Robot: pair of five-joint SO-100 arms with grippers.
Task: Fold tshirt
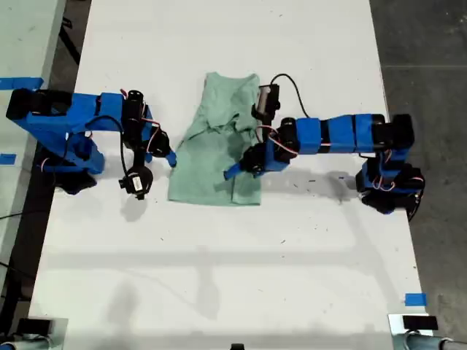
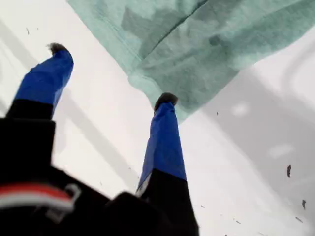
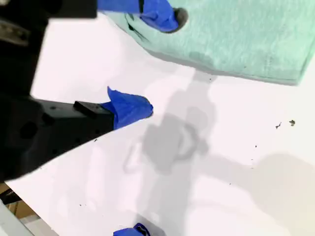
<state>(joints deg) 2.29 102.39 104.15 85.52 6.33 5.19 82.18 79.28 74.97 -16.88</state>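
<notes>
The pale mint-green tshirt (image 1: 211, 168) lies partly folded on the white table. My first gripper (image 2: 110, 73) is open above bare table, and one fingertip (image 2: 165, 101) reaches a corner of the tshirt (image 2: 211, 44). My second gripper (image 3: 165, 64) is open too, with one finger over the edge of the tshirt (image 3: 236, 34) and the other over the table. One blue arm's gripper (image 1: 166, 154) sits at the cloth's edge on the exterior view's left. The other arm's gripper (image 1: 237, 169) hangs over the cloth's lower part on the exterior view's right. The wrist views do not settle which arm is which.
The white table (image 1: 233, 277) stretches wide toward the exterior view's bottom. A blue tape mark (image 1: 414, 299) sits near its corner at the exterior view's bottom right. Both arm bases stand at the table's side edges, with grey floor beyond.
</notes>
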